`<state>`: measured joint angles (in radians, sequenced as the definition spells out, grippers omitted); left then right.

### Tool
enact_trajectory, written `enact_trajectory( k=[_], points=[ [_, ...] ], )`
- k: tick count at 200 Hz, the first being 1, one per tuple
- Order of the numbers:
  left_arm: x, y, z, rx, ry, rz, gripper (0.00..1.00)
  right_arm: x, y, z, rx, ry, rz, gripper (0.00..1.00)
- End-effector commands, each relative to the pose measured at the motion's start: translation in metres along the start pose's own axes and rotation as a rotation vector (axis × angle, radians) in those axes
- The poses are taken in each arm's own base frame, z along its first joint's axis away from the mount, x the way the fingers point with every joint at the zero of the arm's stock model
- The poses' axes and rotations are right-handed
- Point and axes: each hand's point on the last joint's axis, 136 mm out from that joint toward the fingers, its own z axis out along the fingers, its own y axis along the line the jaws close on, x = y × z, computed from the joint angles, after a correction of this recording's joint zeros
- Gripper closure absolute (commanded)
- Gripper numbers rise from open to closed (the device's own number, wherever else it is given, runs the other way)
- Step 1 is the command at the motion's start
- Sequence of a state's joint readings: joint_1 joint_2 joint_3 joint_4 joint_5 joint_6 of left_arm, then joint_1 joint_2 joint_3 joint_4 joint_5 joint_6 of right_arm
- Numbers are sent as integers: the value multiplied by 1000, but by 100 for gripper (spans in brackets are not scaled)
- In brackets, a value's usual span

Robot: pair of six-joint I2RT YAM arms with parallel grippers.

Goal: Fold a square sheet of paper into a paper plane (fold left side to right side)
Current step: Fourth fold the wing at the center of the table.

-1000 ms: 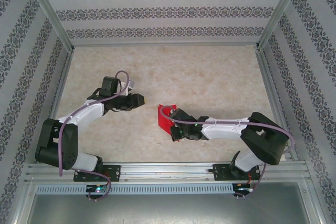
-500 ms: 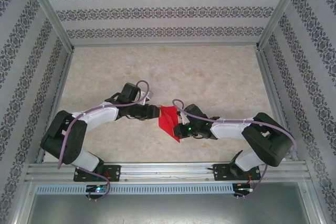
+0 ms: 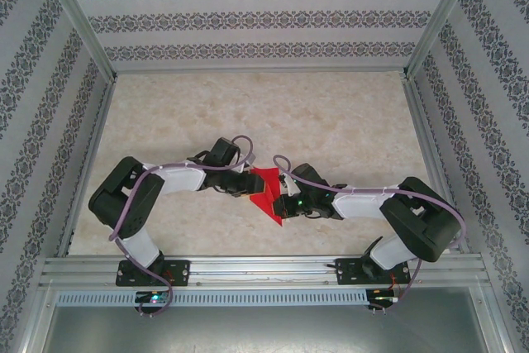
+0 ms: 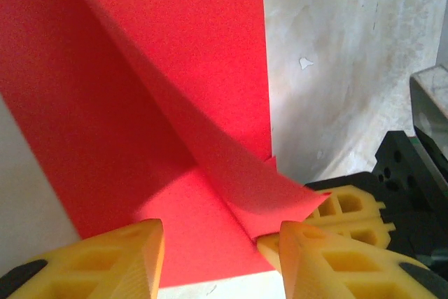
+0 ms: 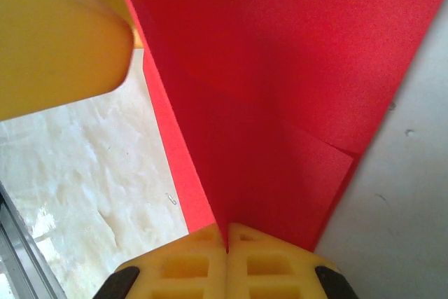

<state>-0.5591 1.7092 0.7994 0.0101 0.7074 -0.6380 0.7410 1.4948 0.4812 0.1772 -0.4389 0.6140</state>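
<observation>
The square sheet of paper (image 3: pixel 266 190) is bright red, partly folded, and lies mid-table between both arms. In the right wrist view my right gripper (image 5: pixel 226 244) is shut on a raised crease of the red paper (image 5: pixel 294 68). My right gripper (image 3: pixel 284 202) sits at the sheet's right side in the top view. My left gripper (image 3: pixel 247 183) is at the sheet's left edge. In the left wrist view it (image 4: pixel 220 264) stands open, its yellow fingers (image 4: pixel 105 260) straddling the near edge of the paper (image 4: pixel 140 103), with a lifted flap rising between them.
The pale marbled table (image 3: pixel 331 113) is ringed by patterned walls and metal rails (image 3: pixel 264 269). The right arm's yellow finger and black body (image 4: pixel 406 187) are close beside my left gripper. A left finger (image 5: pixel 56 33) looms at upper left in the right wrist view.
My left arm has swung right from well clear of the paper until its open gripper reaches the sheet's left edge. The right gripper stayed shut on the paper and shifted slightly.
</observation>
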Motion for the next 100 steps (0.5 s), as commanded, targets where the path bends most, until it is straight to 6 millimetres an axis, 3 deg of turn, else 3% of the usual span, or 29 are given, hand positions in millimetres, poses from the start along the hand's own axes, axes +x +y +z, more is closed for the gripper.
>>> enact_trajectory(
  k=[1,100],
  points=[
    [-15,-14,5,22,-41,26,54,2,-3,2,-9,13,10,97],
    [-15,17,17,-113,-4,-39,54,2,-2,4,-15,21,3,87]
  ],
)
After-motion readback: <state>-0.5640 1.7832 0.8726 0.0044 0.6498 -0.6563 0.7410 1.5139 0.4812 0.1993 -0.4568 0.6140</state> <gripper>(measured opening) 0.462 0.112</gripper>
